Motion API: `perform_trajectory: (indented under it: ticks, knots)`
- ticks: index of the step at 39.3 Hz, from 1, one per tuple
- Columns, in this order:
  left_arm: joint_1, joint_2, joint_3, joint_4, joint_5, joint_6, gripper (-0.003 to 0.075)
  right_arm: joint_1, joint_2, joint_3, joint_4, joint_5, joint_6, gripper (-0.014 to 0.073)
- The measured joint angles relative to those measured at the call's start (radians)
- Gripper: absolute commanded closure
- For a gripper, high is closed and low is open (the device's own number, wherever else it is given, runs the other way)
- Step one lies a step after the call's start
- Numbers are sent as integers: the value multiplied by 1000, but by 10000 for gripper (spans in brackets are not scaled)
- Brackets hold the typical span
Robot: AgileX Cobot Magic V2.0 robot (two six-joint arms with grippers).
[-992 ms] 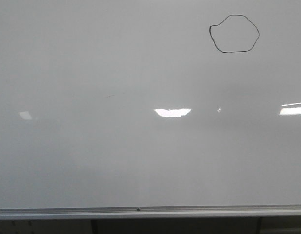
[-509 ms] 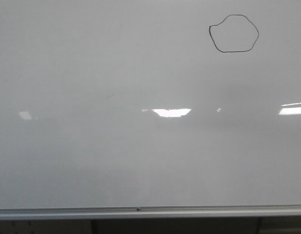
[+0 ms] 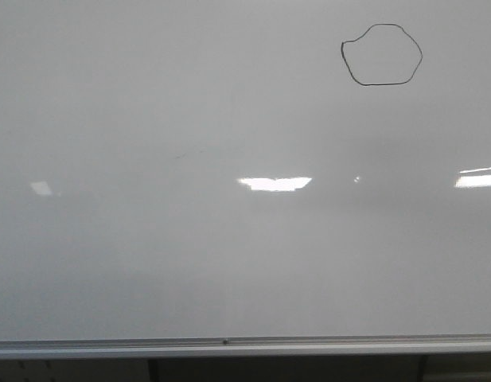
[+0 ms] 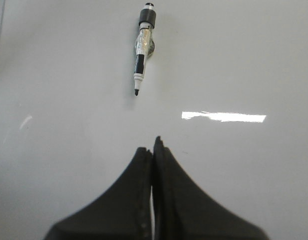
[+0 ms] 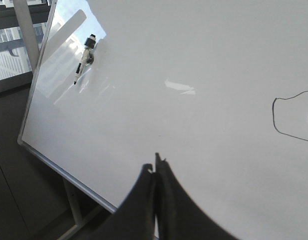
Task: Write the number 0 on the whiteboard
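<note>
The whiteboard (image 3: 150,239) fills the front view, with its silver frame strip along the lower edge. The number 0 (image 3: 381,55), a thin black irregular closed loop, is drawn at its upper right; part of it shows in the right wrist view (image 5: 288,117). A marker (image 4: 143,47) with a black cap hangs on the board, tip down, also seen in the right wrist view (image 5: 84,59). My left gripper (image 4: 153,145) is shut and empty, away from the marker. My right gripper (image 5: 154,167) is shut and empty, off the board. Neither gripper shows in the front view.
Bright white light reflections (image 3: 274,184) lie across the whiteboard's middle. The board's metal frame (image 5: 39,85) and stand leg (image 5: 71,202) show in the right wrist view, with windows (image 5: 9,55) beyond its edge.
Only the central light reflection on the board has shifted and widened slightly to the left. The drawn loop is unchanged.
</note>
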Motion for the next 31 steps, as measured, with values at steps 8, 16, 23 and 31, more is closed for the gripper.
perform_trajectory:
  ticks: [8,16,23,31]
  knots:
    - [0,0,0,0,-2,0,740,0,0,0,0,0,0,662]
    - [0,0,0,0,-2,0,740,0,0,0,0,0,0,662]
    - [0,0,0,0,-3,0,740,0,-4,8,-125,-22,53,662]
    - [0,0,0,0,-4,0,740,-36,-65,106,-438,-184,362,662]
